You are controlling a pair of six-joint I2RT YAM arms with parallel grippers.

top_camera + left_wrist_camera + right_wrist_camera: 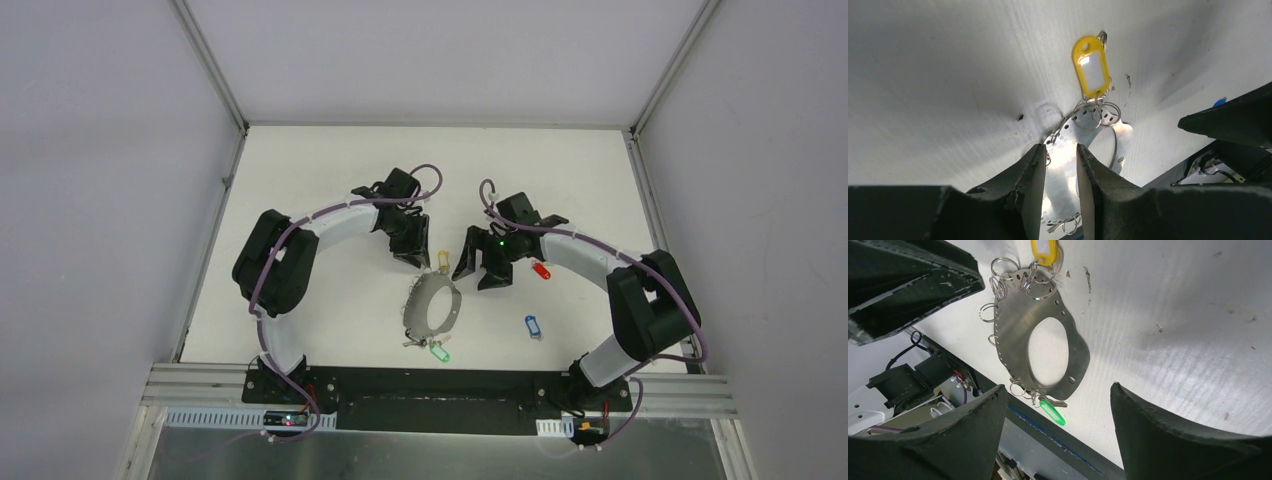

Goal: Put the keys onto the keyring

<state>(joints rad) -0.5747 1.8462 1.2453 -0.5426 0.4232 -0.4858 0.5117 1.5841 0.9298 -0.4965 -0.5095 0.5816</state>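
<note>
We look down on the whole table from above; both close wrist cameras share the keyring, at six o'clock overhead.

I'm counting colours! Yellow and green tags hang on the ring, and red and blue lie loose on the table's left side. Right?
Wrong side: the top view shows the red tag and blue tag loose on the right side of the table. The yellow tag and green tag do hang on the keyring.
</note>
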